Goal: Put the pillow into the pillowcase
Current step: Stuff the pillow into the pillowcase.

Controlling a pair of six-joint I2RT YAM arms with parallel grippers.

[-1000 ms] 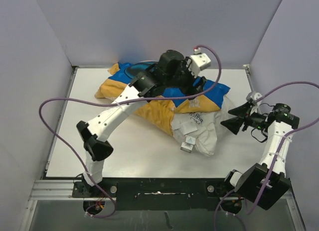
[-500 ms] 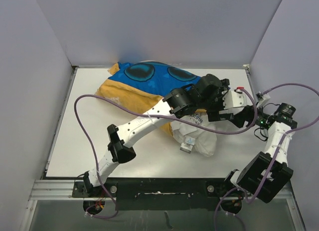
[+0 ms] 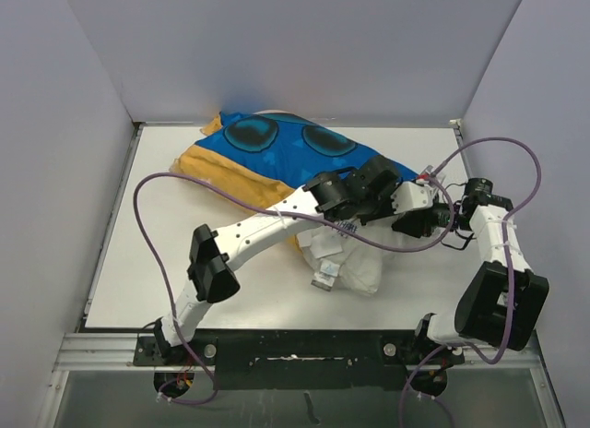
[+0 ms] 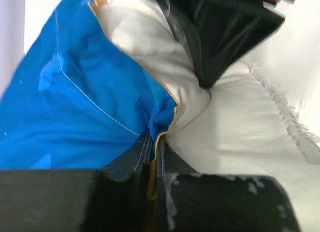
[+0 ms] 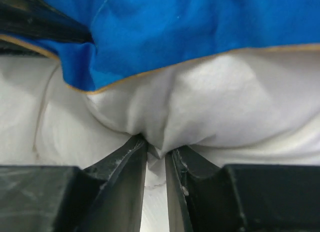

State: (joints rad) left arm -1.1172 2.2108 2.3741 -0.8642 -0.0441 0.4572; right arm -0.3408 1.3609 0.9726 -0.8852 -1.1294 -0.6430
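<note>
The pillowcase (image 3: pixel 277 144), blue on top and mustard-yellow along its left side, lies across the back of the table. The white pillow (image 3: pixel 355 262) sticks out of its right front end, with a small label showing. My left gripper (image 4: pixel 154 149) is shut on the pillowcase's blue-and-yellow hem (image 4: pixel 159 123) at the opening. My right gripper (image 5: pixel 156 153) is closing on a pinched fold of the pillow (image 5: pixel 210 107) just below the blue edge (image 5: pixel 200 27). In the top view both grippers meet at the pillowcase's right end, left (image 3: pixel 406 205) and right (image 3: pixel 431 218).
The white table (image 3: pixel 147 262) is walled in by grey panels on three sides. Purple cables (image 3: pixel 143 216) loop over the table's left half and above the right arm. The left arm reaches diagonally across the pillow's front.
My left arm came forward and down at the pillowcase's right end and closed on the hem. My right gripper moved in leftwards and began closing on the pillow.
</note>
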